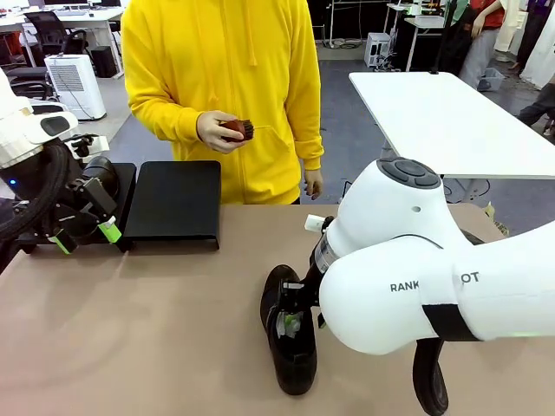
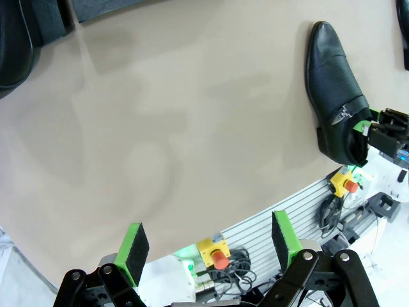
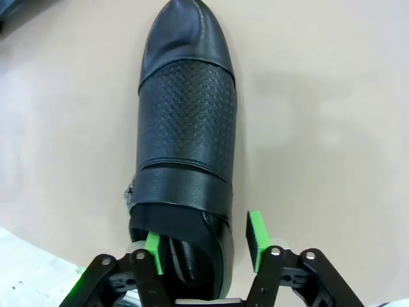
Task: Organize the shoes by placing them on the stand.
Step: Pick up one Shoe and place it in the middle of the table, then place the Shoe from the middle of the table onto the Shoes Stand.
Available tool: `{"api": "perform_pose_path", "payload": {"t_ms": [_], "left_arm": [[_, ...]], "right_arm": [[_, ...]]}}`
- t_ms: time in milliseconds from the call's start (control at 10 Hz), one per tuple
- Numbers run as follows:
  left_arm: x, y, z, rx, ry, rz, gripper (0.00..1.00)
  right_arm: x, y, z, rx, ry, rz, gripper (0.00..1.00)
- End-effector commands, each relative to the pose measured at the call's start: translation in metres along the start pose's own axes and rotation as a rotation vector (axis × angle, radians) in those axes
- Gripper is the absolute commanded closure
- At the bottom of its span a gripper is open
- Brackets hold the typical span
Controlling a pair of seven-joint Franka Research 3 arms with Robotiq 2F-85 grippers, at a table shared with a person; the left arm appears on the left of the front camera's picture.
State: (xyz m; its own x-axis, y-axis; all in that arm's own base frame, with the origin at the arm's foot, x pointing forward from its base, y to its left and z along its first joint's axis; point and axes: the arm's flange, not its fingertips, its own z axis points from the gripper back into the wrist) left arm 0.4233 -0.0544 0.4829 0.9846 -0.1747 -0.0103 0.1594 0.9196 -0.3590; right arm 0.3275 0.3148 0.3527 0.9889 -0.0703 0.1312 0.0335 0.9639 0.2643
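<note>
A glossy black shoe [image 1: 290, 347] lies on the tan table, toe pointing to the far side. My right gripper [image 1: 290, 325] is at its heel opening. In the right wrist view one green pad [image 3: 153, 246] sits inside the shoe [image 3: 185, 128] and the other pad [image 3: 255, 233] stands outside its side wall, with a small gap; the jaws are apart. A second shoe [image 1: 429, 377] pokes out under my right arm. My left gripper [image 1: 85, 236] hovers open and holds nothing at the stand's [image 1: 173, 199] left platform. The left wrist view shows this gripper [image 2: 209, 246] wide open, the shoe [image 2: 335, 96] far off.
A person in a yellow hoodie stands at the far side and holds a small reddish-brown brush [image 1: 236, 130] in one hand. The right platform of the stand is bare. A dark glossy shape [image 2: 16, 45] shows at the left wrist view's top left corner.
</note>
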Motion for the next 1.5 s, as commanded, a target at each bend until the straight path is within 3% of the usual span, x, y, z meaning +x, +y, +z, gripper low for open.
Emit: {"api": "perform_pose_path", "payload": {"t_ms": [0, 200, 300, 1200, 1300, 1400], "left_arm": [[-0.002, 0.001, 0.001, -0.007, -0.001, -0.003, 0.0], [-0.002, 0.001, 0.001, -0.007, -0.001, -0.003, 0.0], [-0.002, 0.001, 0.001, -0.007, -0.001, -0.003, 0.0], [-0.002, 0.001, 0.001, -0.007, -0.001, -0.003, 0.0], [0.0, 0.0, 0.0, 0.0, 0.0, 0.0, 0.0], [0.005, -0.025, -0.025, -0.034, 0.041, -0.066, 0.0]], "right_arm": [[-0.008, -0.002, 0.02, 0.092, 0.008, -0.002, 0.0], [-0.013, -0.016, 0.042, 0.192, 0.03, 0.053, 0.0], [-0.004, 0.007, 0.017, 0.058, -0.003, -0.011, 0.0], [-0.007, 0.002, 0.017, 0.069, 0.016, 0.0, 0.0], [-0.006, -0.011, 0.042, 0.035, -0.058, -0.029, 0.0], [-0.001, -0.035, 0.075, 0.032, -0.127, -0.117, 0.0]]}}
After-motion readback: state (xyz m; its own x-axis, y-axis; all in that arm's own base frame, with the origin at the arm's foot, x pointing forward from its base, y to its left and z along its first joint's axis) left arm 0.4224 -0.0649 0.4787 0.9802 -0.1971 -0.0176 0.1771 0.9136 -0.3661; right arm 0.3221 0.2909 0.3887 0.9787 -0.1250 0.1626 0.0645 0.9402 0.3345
